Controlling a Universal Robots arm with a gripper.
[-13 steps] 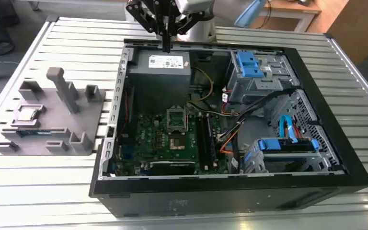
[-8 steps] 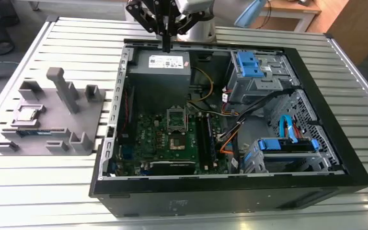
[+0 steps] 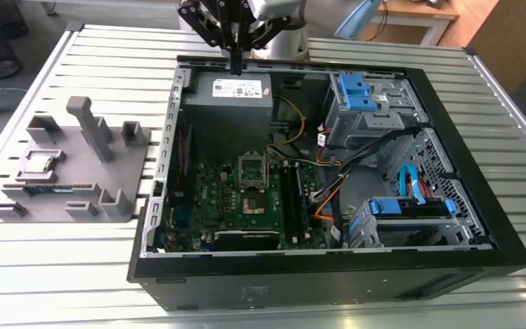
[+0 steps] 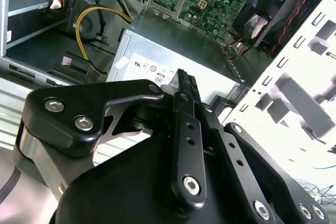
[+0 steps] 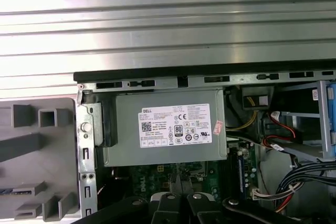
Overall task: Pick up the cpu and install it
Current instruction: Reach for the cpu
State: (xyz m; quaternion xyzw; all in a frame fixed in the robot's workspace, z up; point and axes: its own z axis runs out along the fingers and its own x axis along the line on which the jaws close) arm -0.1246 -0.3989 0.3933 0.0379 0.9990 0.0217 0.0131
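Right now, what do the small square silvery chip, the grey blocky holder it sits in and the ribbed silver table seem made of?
Small square chip: metal top, likely; pale silvery sheen. Grey holder: probably plastic, perhaps printed; matte, uniform grey, blocky posts. Ribbed table: apparently aluminium; brushed silver slats with even grooves.

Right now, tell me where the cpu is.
The cpu lies on the grey holder at the exterior view's left, outside the open computer case.
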